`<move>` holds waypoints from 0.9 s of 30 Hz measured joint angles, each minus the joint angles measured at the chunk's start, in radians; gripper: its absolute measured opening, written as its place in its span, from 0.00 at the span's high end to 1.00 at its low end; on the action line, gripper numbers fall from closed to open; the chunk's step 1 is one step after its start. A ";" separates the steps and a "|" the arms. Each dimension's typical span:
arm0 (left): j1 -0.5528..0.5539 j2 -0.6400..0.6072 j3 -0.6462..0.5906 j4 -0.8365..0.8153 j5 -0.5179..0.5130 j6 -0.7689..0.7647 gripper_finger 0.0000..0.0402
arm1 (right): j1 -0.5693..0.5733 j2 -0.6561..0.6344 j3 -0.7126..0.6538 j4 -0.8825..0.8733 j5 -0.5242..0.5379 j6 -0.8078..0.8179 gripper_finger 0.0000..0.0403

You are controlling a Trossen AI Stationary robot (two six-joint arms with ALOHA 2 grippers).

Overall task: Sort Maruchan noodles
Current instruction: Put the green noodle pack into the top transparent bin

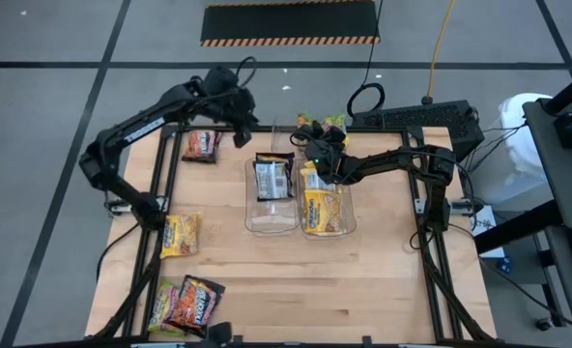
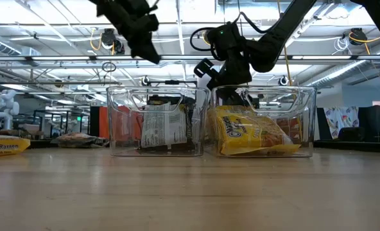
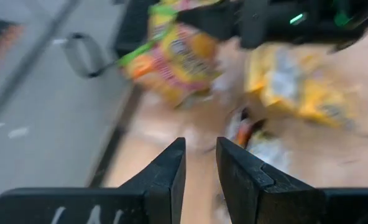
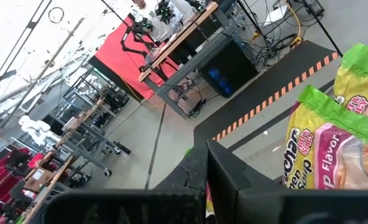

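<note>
Maruchan noodle packets lie scattered on the wooden table. A brown packet [image 1: 201,145] lies far left, a yellow one [image 1: 181,235] at the left, and brown and pink-green ones [image 1: 185,304] near left. Pink-green packets [image 1: 325,124] sit at the far edge. My left gripper [image 1: 243,128] hangs open above the table's far side, with nothing between its fingers [image 3: 171,171]. It stands just left of the pink-green packets [image 3: 171,62]. My right gripper [image 1: 310,143] is shut and points level right beside the pink-green packets [image 4: 339,143]. My right gripper's fingers [image 4: 206,168] are shut right next to the pink-green packets. I cannot tell whether it touches one, because the gripper's own body hides the fingertips. My left gripper touches nothing.
Two clear bins stand side by side mid-table. The left bin [image 1: 267,220] holds a dark brown packet [image 1: 273,179]. The right bin [image 1: 352,198] holds yellow packets [image 1: 323,205]. A black keyboard-like unit [image 1: 416,121] and cables lie at the far right.
</note>
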 joint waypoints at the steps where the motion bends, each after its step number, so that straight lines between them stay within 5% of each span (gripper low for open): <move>1: 0.010 0.019 0.000 0.020 0.060 -0.013 0.76 | 0.000 0.000 0.000 0.003 0.000 0.000 1.00; 5: 0.030 0.099 0.000 0.074 0.220 -0.071 0.76 | 0.000 0.000 0.000 0.010 0.000 -0.001 1.00; 12: 0.027 0.231 0.000 0.146 0.293 -0.140 0.76 | 0.000 0.000 0.000 0.016 0.000 -0.001 1.00; 27: 0.021 0.250 0.000 0.261 0.328 -0.216 0.84 | 0.000 -0.005 0.000 0.040 -0.089 -0.084 1.00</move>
